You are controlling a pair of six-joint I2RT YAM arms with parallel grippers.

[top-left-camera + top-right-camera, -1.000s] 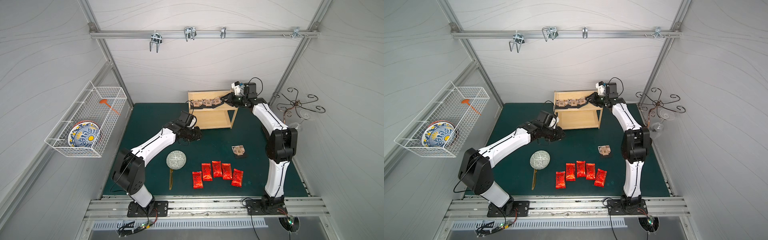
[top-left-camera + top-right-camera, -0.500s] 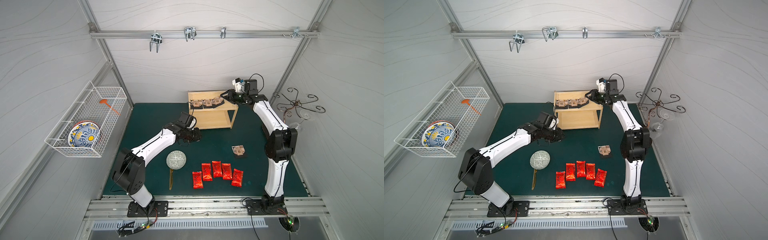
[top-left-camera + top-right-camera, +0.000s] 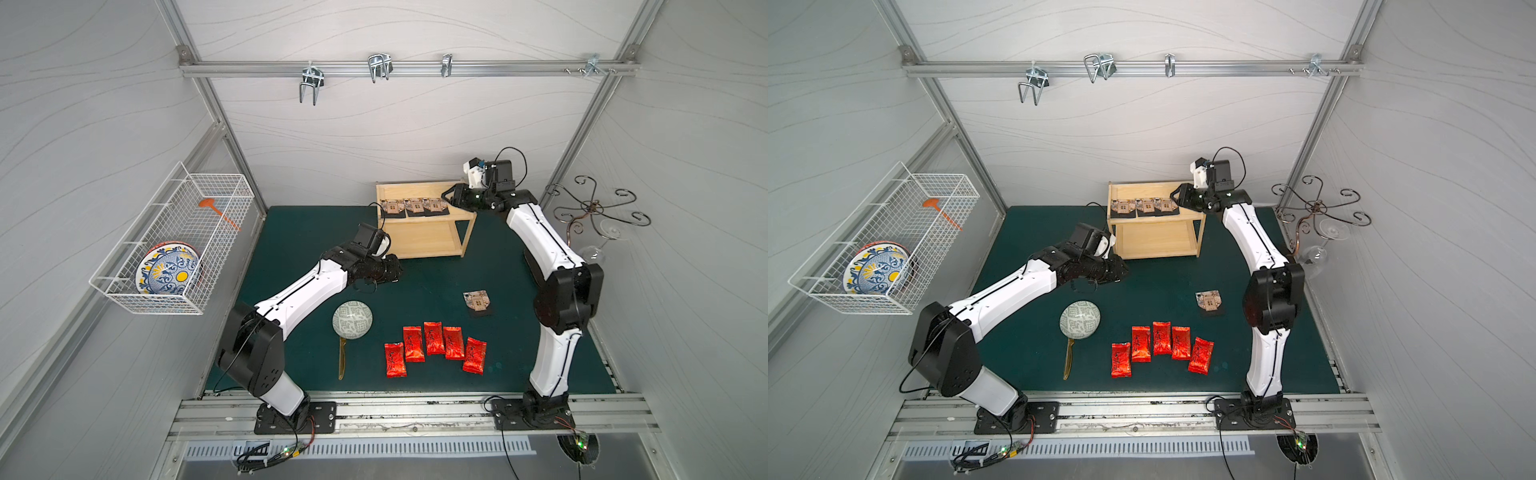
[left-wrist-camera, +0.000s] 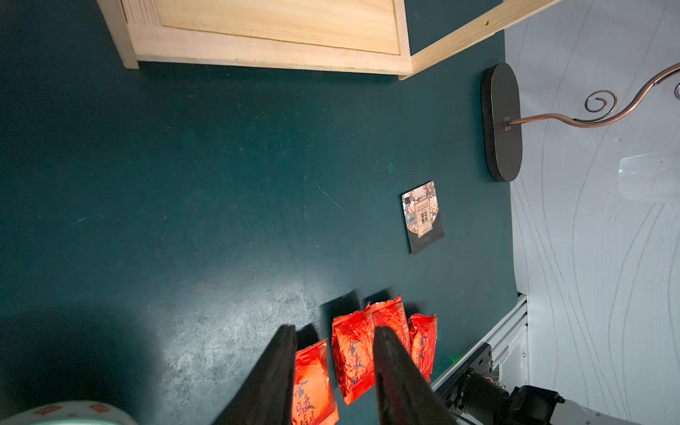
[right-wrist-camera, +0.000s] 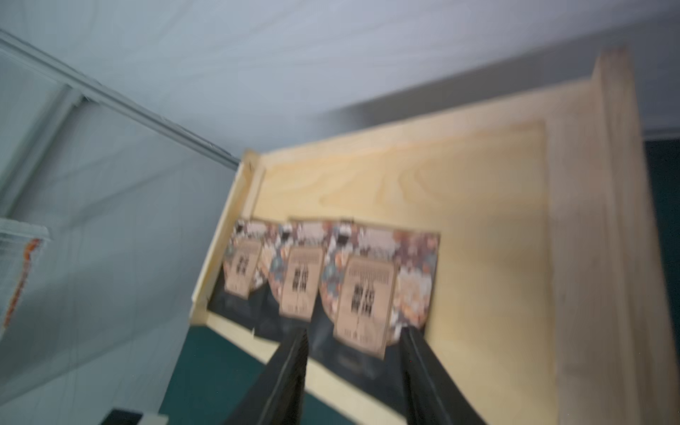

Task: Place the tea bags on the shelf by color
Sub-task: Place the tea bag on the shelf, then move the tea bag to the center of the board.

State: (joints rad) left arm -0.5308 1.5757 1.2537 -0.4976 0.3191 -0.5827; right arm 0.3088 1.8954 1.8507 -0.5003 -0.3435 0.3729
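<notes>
The right gripper has its fingers spread, with nothing between them. It hangs over the right end of the shelf, its tips just beside the nearest of three beige packets. That wrist view is blurred, so whether they touch cannot be told. The three packets lie in a row along the front of the top tray, edges overlapping. Each has a beige label with dark characters, too blurred to read, and a black lower part.

The left gripper is also spread and holds nothing. It hovers above the green mat in front of the shelf, well apart from every tea bag.

A fourth beige packet lies flat on the mat, between the shelf and the red sachets. The five sachets lie side by side near the front edge of the mat, printed with dark characters that cannot be read. A round patterned fan lies to their left.

On the left wall, a white wire basket holds a blue and yellow plate.
</notes>
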